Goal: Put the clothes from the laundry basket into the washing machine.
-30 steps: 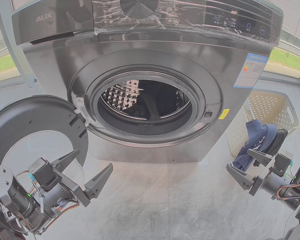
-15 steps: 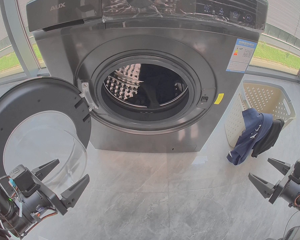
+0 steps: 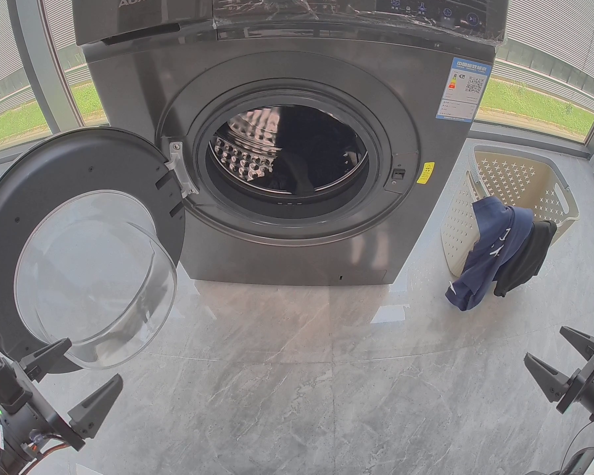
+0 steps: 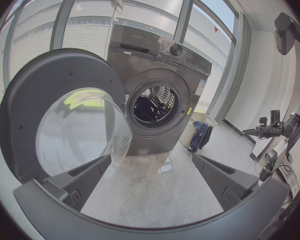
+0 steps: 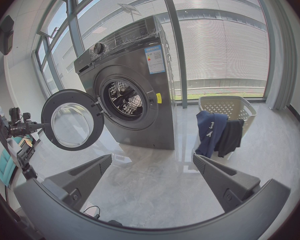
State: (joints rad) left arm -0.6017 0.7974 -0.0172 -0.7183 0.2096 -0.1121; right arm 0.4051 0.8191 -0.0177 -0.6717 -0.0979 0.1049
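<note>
A grey washing machine (image 3: 290,67) stands ahead with its round door (image 3: 79,239) swung open to the left; dark clothes lie in the drum (image 3: 290,150). To its right stands a cream laundry basket (image 3: 521,179) with a blue garment (image 3: 488,249) and a black garment (image 3: 528,258) hanging over its front rim. My left gripper (image 3: 79,377) is open and empty, low at the left just below the door. My right gripper (image 3: 564,357) is open and empty, low at the right, on the near side of the basket and well apart from the clothes.
Grey tiled floor (image 3: 310,377) lies free between me and the machine. Tall windows stand behind the machine and the basket. The open door juts out over the floor on the left.
The whole view has shifted: the machine and basket look farther off and higher, so the camera has drawn back. Both grippers sit lower and nearer the picture's corners, still open.
</note>
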